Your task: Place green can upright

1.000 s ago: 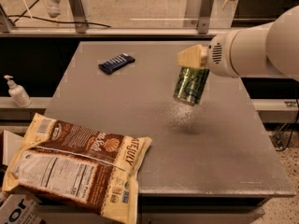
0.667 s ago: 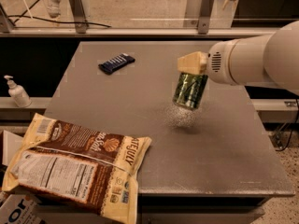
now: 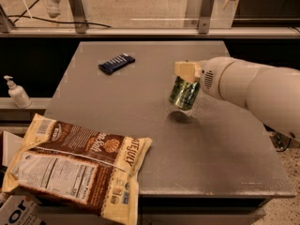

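Note:
The green can (image 3: 184,93) hangs nearly upright, slightly tilted, over the right middle of the grey table (image 3: 140,121). Its bottom rim is just above the table, with its shadow right beneath. My gripper (image 3: 187,74) comes in from the right on a white arm and is shut on the can's top end; its cream-coloured fingers (image 3: 186,71) cover the lid.
A large brown and cream chip bag (image 3: 77,165) lies over the table's front left corner. A dark blue snack bar (image 3: 116,63) lies at the back left. A white pump bottle (image 3: 17,93) stands on a ledge to the left. A railing runs behind the table.
My gripper has carried the can down and slightly left, closer to the table. The can is about as tilted as before.

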You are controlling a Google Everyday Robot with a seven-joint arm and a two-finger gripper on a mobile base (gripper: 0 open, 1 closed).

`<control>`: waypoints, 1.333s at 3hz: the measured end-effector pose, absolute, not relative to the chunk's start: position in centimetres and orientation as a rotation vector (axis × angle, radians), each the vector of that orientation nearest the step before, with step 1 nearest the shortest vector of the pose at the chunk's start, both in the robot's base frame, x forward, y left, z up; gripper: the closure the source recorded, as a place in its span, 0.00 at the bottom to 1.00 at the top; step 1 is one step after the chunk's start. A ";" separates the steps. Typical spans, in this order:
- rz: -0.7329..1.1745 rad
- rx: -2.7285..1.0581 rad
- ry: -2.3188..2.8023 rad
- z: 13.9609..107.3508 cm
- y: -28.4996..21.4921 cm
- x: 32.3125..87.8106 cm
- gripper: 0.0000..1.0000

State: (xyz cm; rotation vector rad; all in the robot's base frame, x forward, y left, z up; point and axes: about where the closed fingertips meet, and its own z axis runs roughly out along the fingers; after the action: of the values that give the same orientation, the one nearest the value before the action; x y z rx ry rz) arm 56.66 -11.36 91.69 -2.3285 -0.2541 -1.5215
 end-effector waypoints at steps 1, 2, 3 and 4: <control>-1.699 -2.227 -0.257 93.2 -11.6 58.0 1.00; -1.882 -2.125 -0.274 95.3 -12.5 59.0 1.00; -1.981 -2.087 -0.323 95.2 -13.0 59.0 1.00; -2.049 -2.072 -0.413 94.2 -13.1 58.6 1.00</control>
State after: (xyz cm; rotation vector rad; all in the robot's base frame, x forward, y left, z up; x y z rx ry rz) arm 58.58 -13.05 94.16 -2.0719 -0.4130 -2.0493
